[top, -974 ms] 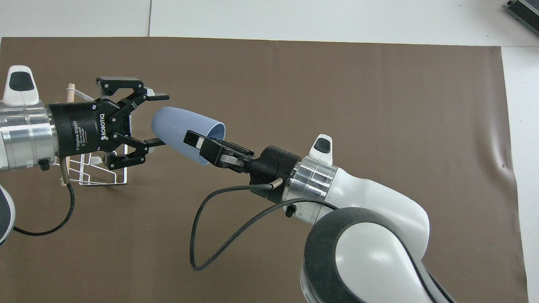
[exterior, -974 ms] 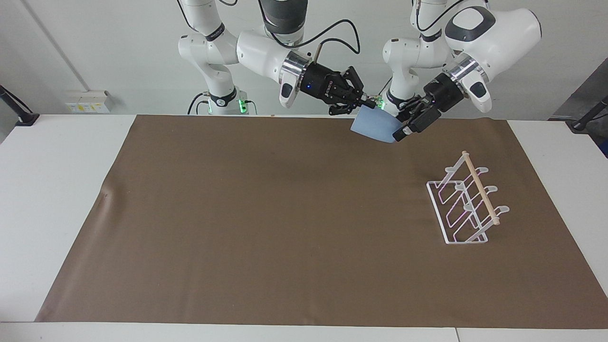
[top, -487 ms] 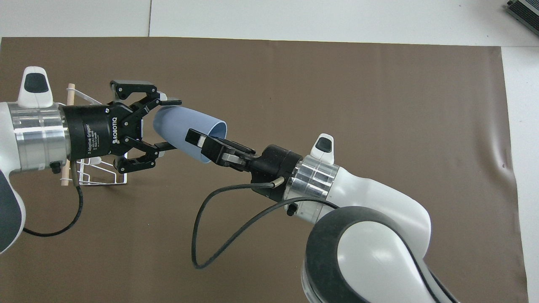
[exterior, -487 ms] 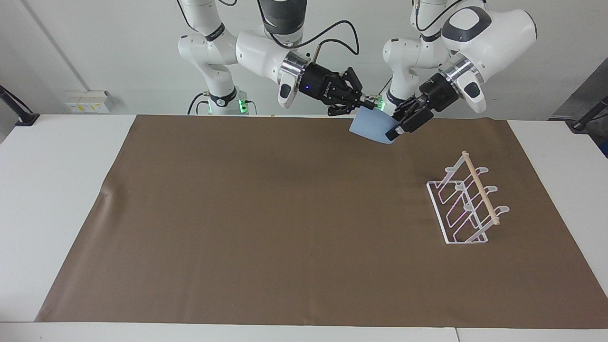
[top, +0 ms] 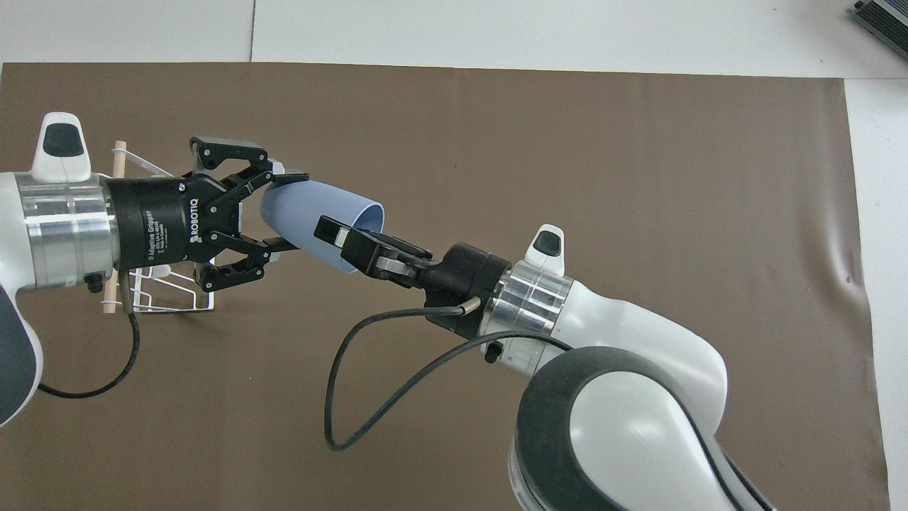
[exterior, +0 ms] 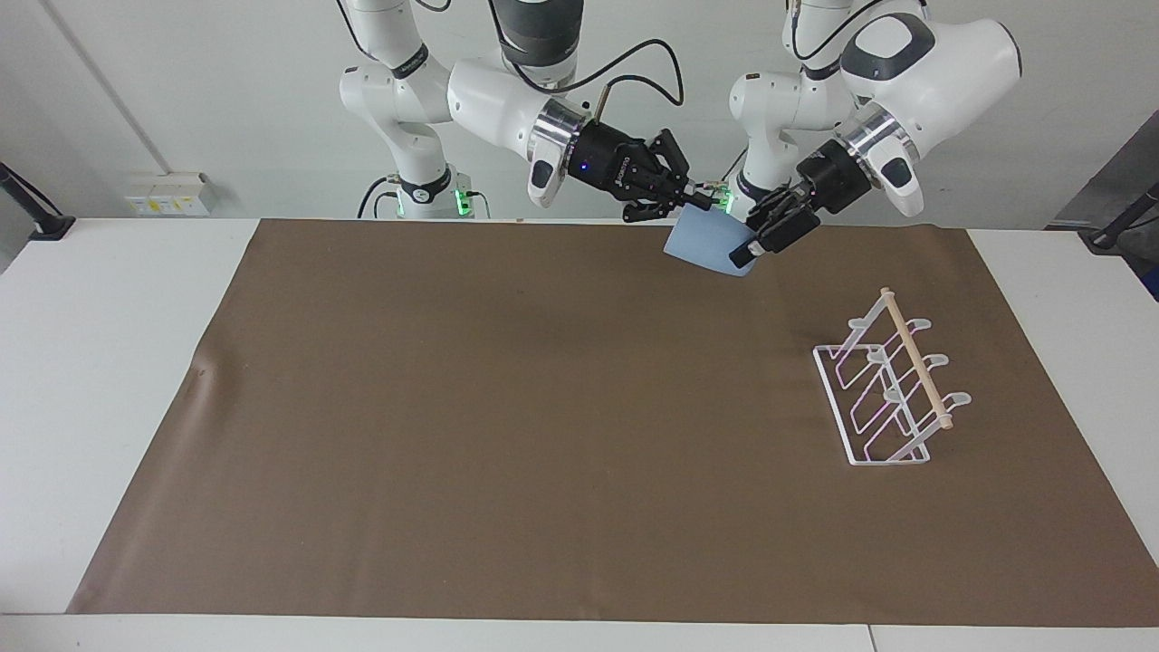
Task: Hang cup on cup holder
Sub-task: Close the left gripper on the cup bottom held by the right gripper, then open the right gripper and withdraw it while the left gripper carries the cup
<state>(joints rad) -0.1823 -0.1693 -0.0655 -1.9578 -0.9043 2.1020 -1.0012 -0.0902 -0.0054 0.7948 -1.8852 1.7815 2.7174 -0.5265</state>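
- The cup (top: 316, 221) hangs on its side in the air between both grippers, over the brown mat (exterior: 507, 435), well apart from the cup holder (exterior: 892, 389) standing on the tabletop (exterior: 109, 362).
- The right gripper (top: 333, 235) has its fingers clamped on the cup's rim, one inside the mouth.
- The left gripper (top: 284, 211) has its fingers closed around the cup's closed end, one on each side.
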